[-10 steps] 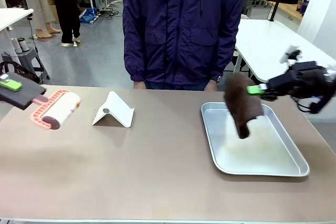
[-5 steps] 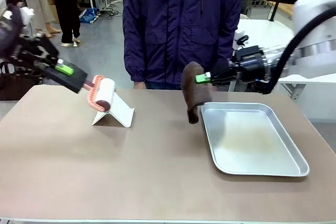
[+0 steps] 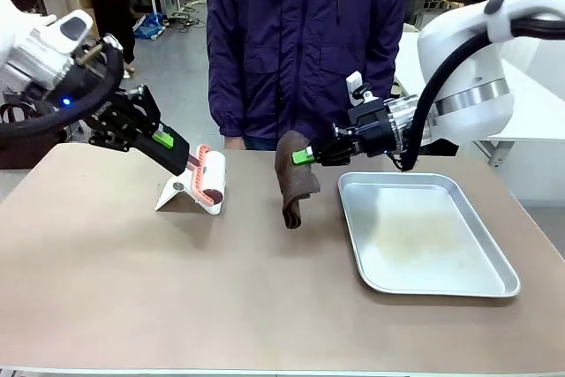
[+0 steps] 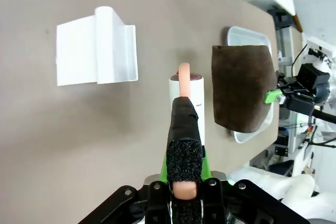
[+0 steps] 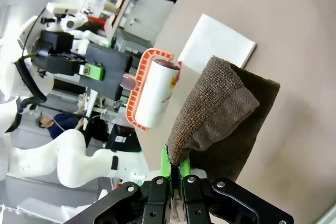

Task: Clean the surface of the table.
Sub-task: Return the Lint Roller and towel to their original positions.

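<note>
Front: person stands at table's (image 3: 177,297) far edge. White folded stand (image 3: 190,184) near far-left, lint roller (image 3: 210,179) over it, pinched by left gripper (image 3: 181,154). Metal tray (image 3: 424,234) on right side, bare. Right gripper (image 3: 300,156) pinches brown cloth (image 3: 293,178), hanging just left of tray, above tabletop.

Left wrist: jaws pressed on roller handle (image 4: 184,145); cloth (image 4: 242,87) covers part of tray.

Right wrist: jaws clamp cloth (image 5: 220,114); roller (image 5: 155,95) beyond.

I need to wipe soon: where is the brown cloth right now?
In the front view the brown cloth hangs from the right pincer above the table, near the middle, just left of the metal tray.
</note>
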Controlling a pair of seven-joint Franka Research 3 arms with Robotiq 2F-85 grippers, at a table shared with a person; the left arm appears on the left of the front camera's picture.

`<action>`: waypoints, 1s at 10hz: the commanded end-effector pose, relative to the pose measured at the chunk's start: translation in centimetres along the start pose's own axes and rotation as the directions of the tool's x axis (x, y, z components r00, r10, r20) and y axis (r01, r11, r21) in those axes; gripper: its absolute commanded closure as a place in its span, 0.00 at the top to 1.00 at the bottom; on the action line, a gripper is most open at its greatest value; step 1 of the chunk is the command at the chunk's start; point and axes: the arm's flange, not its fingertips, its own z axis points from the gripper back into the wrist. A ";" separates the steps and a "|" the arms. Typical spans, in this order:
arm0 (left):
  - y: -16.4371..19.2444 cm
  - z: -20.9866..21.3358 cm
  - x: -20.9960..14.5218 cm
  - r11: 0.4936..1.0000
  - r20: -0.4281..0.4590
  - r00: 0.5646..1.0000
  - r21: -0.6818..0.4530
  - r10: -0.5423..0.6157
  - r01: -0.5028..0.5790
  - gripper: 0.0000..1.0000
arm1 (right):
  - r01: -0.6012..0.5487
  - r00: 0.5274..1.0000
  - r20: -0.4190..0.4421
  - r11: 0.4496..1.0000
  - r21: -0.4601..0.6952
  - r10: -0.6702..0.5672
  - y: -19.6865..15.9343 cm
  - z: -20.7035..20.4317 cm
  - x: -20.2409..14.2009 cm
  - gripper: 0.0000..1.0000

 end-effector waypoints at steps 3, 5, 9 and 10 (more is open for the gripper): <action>0.5 -1.2 0.2 1.000 -0.033 0.999 0.010 0.003 -0.003 0.22 | 0.017 1.000 -0.009 1.000 0.004 -0.017 -0.7 -0.4 -0.3 0.07; 0.5 -1.2 0.2 1.000 -0.033 0.999 0.010 0.003 -0.003 0.22 | 0.017 1.000 -0.009 1.000 0.004 -0.017 -0.7 -0.4 -0.3 0.07; 0.1 -1.9 1.7 0.999 -0.058 0.998 0.031 -0.035 0.036 0.22 | 0.107 0.994 0.043 0.993 -0.046 -0.105 -1.3 -2.5 -0.5 0.07; -0.1 -2.2 2.4 0.998 -0.067 0.997 0.047 -0.037 0.040 0.22 | 0.123 0.991 0.063 0.989 -0.079 -0.118 -1.1 -3.2 -0.9 0.07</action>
